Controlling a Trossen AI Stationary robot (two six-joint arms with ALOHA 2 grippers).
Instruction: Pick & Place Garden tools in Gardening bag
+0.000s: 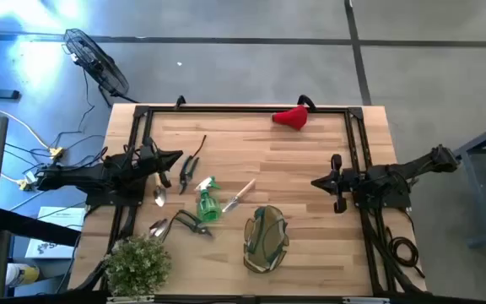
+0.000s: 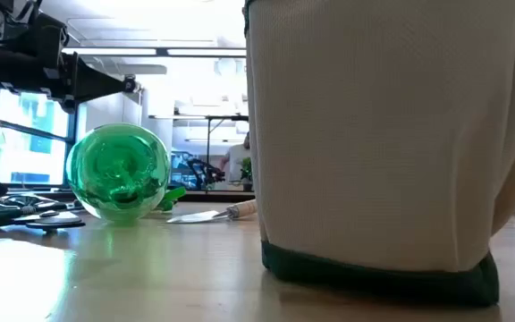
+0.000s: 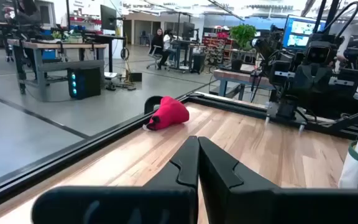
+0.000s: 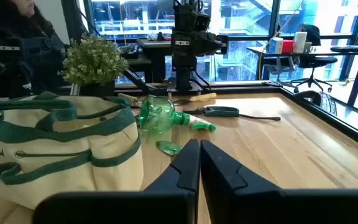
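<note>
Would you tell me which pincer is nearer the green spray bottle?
The left pincer is nearer, just beyond the spray bottle on its left; the right pincer waits farther off across the table.

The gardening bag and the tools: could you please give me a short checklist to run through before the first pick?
1. Gardening bag on the table, near the front edge: ok.
2. Bag mouth facing up for a drop: ok; it stands upright.
3. Green spray bottle free of other tools: not ok, it lies against the wooden-handled trowel.
4. Left gripper empty and shut, beside the pruners: ok.
5. Right gripper empty and shut, over bare table: ok.
6. Red piece within reach at the far edge: cannot tell.
</note>
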